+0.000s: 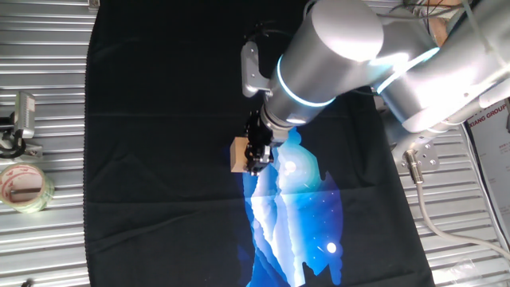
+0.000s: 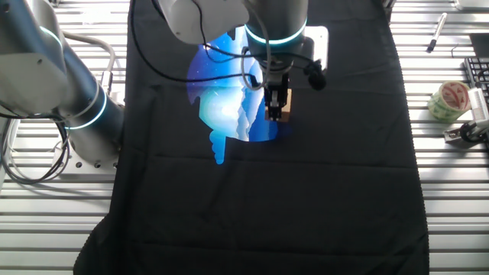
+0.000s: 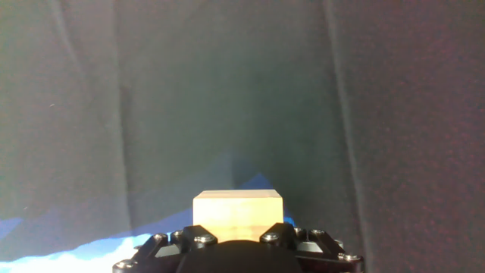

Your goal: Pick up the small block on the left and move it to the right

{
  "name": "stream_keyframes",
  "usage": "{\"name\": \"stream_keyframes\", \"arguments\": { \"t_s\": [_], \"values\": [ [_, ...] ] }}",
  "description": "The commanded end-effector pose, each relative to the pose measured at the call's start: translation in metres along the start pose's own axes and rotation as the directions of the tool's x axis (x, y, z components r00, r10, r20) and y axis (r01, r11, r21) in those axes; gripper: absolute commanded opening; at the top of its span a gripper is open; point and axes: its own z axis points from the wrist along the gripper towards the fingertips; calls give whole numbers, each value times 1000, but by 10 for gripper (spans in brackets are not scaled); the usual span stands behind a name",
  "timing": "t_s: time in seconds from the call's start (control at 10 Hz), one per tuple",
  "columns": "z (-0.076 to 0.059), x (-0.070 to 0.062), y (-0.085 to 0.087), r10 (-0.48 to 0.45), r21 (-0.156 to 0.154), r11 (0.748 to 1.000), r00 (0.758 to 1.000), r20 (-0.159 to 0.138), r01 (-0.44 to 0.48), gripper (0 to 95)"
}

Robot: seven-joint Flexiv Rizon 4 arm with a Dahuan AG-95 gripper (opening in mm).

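The small block, a light-tan wooden cube, sits between the fingers of my gripper over the black cloth, at the edge of the blue print. In the other fixed view the block shows just beside the fingers of the gripper. In the hand view the block fills the gap at the gripper, with the jaws closed against its sides. I cannot tell whether the block rests on the cloth or hangs just above it.
A black cloth with a blue print covers the ridged metal table. A roll of clear tape and a metal clamp lie off the cloth; they also show in the other fixed view, tape and clamp. A pen lies there too.
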Motion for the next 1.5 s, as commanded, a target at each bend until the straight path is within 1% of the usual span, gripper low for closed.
{"name": "stream_keyframes", "arguments": {
  "t_s": [0.1,0.5,0.7,1.1,1.2,1.5],
  "values": [
    [3,0,6,5,4,1000,1000,8,-5,0],
    [0,3,17,5,-6,1000,1000,7,-5,0],
    [0,4,22,9,-4,1000,1000,6,-9,0],
    [0,4,22,-11,-18,1000,1000,6,11,0],
    [-1,4,22,-29,-18,999,1000,6,29,0],
    [-1,4,22,-43,-10,999,999,-3,43,0]
  ]
}}
